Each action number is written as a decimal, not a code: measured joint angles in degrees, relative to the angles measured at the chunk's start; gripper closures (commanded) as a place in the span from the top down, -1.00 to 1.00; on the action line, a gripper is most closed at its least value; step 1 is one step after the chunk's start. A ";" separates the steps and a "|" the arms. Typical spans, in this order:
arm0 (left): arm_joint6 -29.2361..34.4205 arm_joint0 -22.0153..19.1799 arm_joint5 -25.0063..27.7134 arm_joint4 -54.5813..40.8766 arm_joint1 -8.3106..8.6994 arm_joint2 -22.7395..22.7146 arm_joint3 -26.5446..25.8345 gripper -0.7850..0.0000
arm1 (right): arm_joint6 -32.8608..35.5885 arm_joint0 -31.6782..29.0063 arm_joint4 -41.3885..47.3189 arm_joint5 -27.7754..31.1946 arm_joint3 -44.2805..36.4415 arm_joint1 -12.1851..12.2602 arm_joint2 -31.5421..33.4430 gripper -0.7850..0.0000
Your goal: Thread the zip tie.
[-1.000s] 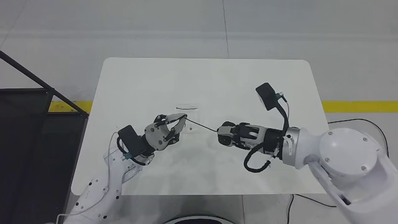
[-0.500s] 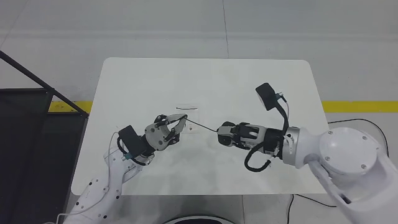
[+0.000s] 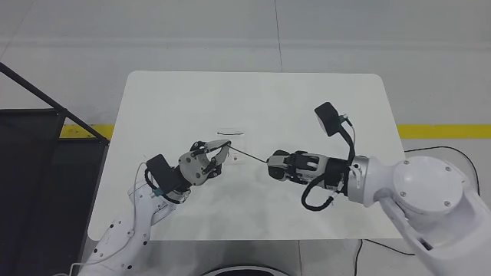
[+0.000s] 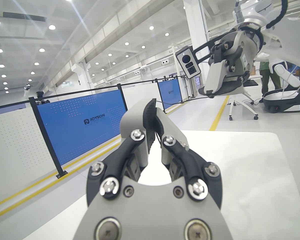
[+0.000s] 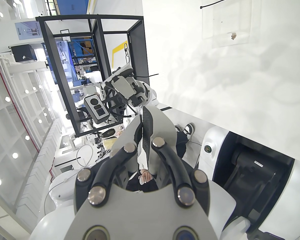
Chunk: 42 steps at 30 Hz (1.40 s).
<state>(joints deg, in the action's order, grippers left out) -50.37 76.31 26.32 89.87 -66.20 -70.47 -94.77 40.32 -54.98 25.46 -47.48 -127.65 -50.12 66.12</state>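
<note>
Matching the frames of a second ago almost exactly, bar a hair's shift at the right wrist. Pinching the black zip tie point(image 3: 249, 153) at one end with the left gripper point(image 3: 224, 149), fingers pressed together on it; clamping the other end in the right gripper point(image 3: 271, 160), likewise closed. Spanning the gap between both in a straight line, over the front half of the white table point(image 3: 307, 100). Lying farther back on a clear sheet point(image 5: 230, 21): a second zip tie point(image 5: 221, 0). Showing dark lettering on a blue panel point(image 4: 85, 126), left unread.
</note>
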 measured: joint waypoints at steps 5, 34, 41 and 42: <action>0.08 0.02 -0.02 -0.15 0.02 0.01 -0.09 -1.00 | 0.24 -0.34 0.07 0.30 -0.08 0.12 0.32 -1.00; -0.27 0.02 -0.08 -0.23 0.15 0.13 -0.11 -1.00 | 0.06 -0.79 0.68 0.31 -0.13 0.39 0.70 -1.00; -0.41 0.00 -0.02 -0.04 0.20 0.15 -0.03 -1.00 | -0.08 -0.58 0.97 0.41 0.00 0.38 0.54 -1.00; -0.42 0.00 -0.03 -0.04 0.21 0.16 -0.02 -1.00 | -0.10 -0.55 0.99 0.40 0.01 0.38 0.51 -1.00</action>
<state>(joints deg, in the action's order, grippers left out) -50.79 76.31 26.29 89.83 -65.99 -70.31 -94.79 40.22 -55.53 26.45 -47.08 -127.64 -49.74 66.63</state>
